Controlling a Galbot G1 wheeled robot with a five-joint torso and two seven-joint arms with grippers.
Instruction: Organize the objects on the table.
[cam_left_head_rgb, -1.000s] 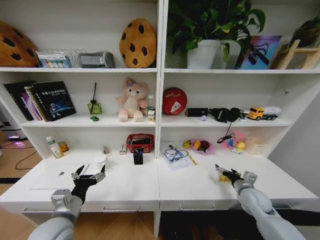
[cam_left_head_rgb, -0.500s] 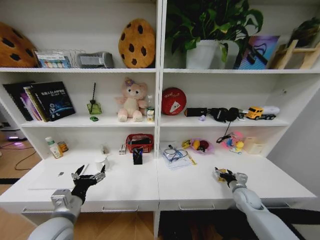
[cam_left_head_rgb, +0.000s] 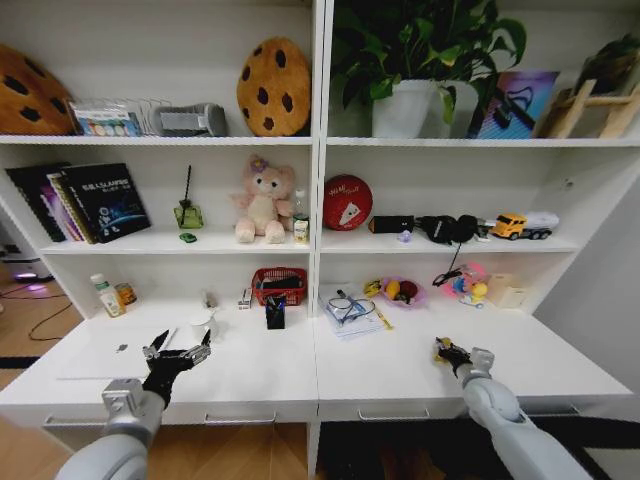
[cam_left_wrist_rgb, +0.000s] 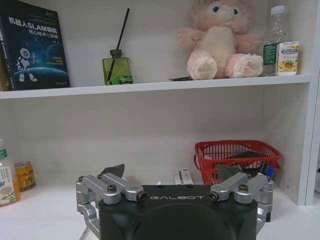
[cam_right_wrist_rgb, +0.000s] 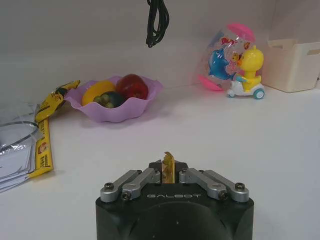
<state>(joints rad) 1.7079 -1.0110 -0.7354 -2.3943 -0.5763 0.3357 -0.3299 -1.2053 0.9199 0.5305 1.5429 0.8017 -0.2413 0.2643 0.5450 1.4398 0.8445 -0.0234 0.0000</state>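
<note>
My right gripper (cam_left_head_rgb: 445, 352) hovers just over the right half of the white table (cam_left_head_rgb: 380, 375), shut on a thin yellow packet (cam_right_wrist_rgb: 168, 166) that stands on edge between its fingers. A second long yellow packet (cam_right_wrist_rgb: 44, 145) lies flat beside the papers. My left gripper (cam_left_head_rgb: 178, 350) hangs open over the table's left half, fingers spread wide (cam_left_wrist_rgb: 170, 172), holding nothing. A thin silver laptop (cam_left_head_rgb: 100, 362) lies closed to its left. On the shelf above sit a tiny green toy (cam_left_wrist_rgb: 121, 80) and a small clear water bottle (cam_left_wrist_rgb: 277, 35).
At the back of the table stand a red basket (cam_left_head_rgb: 280, 285), a black pen holder (cam_left_head_rgb: 276, 312), papers with glasses (cam_left_head_rgb: 350, 312), a purple fruit bowl (cam_right_wrist_rgb: 117, 97), a pink and yellow toy (cam_right_wrist_rgb: 235, 65) and a white box (cam_left_head_rgb: 510, 292). Small bottles (cam_left_head_rgb: 108, 296) stand far left.
My right gripper has drifted slightly lower and to the right, and has closed on the packet. The left arm has not moved.
</note>
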